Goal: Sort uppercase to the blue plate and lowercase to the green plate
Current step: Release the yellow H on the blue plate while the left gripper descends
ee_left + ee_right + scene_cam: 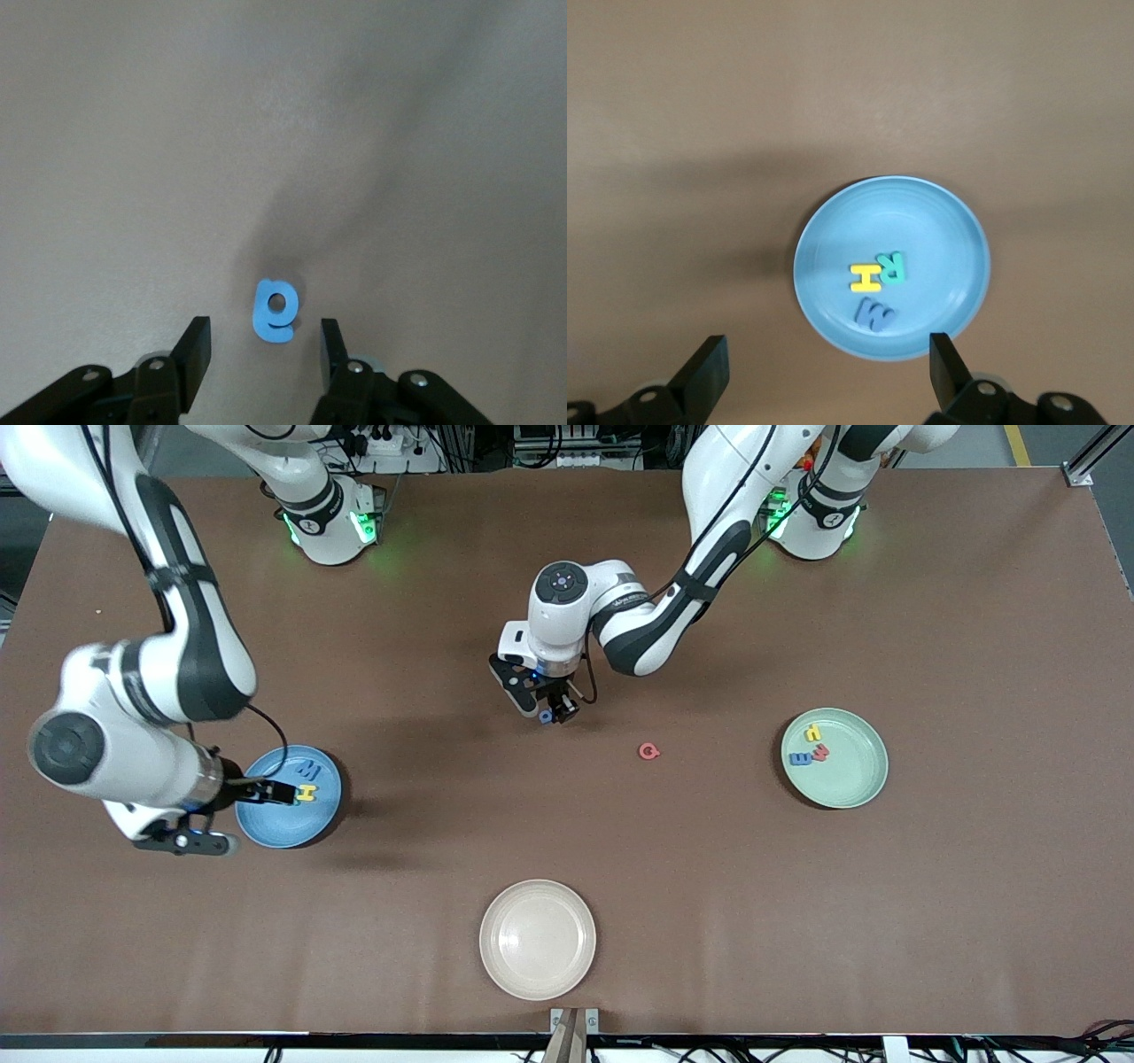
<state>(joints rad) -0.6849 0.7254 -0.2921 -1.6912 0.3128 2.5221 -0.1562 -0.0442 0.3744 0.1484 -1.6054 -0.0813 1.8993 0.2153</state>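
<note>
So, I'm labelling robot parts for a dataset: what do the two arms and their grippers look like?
Both arms are glossy white with black joint bands, thin black cables along them and green lights at the bases. The left gripper and right gripper are black, with flat, wedge-shaped fingers and silver screws at the knuckles.

Left hand [551,713] low over blue a [544,716] mid-surface; red Q [649,751] nearby; right hand [232,815] over blue plate [276,825].

- A cream plate [538,939] is lying on the table, near the edge closest to the front camera, about midway between the two ends.
- It is sitting upright and holding nothing.
- The brown table [974,912] is stretching across the whole front view.
- Cables [1099,1036] are running along the front edge.
</note>
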